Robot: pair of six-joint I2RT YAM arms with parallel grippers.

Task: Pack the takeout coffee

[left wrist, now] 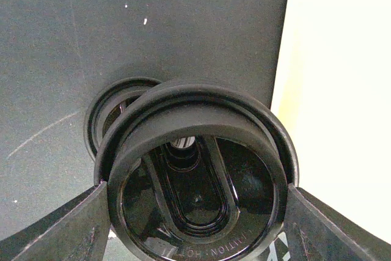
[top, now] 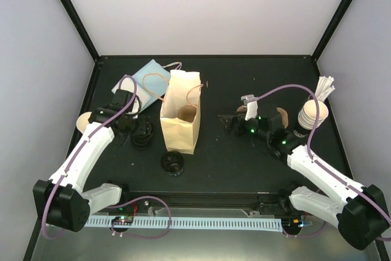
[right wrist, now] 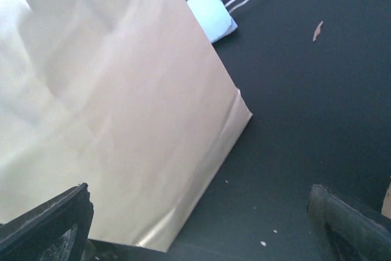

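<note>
A cream-beige paper cup [top: 82, 121] shows at the far left, partly hidden behind my left arm. My left gripper [top: 134, 128] [left wrist: 195, 212] is shut on the rim of a black lid [left wrist: 195, 175], held tilted just above another black lid [left wrist: 109, 109] on the table. The open cream paper bag [top: 180, 120] stands right beside it and fills the right edge of the left wrist view [left wrist: 342, 90]. My right gripper [top: 234, 124] [right wrist: 201, 224] is open and empty, to the right of the bag [right wrist: 110, 120].
A third black lid [top: 173, 162] lies in front of the bag. A light blue bag [top: 142, 82] [right wrist: 212, 11] lies flat at the back left. A nested stack of cups with white sticks [top: 313, 113] stands at the right, a brown piece [top: 282, 116] beside it.
</note>
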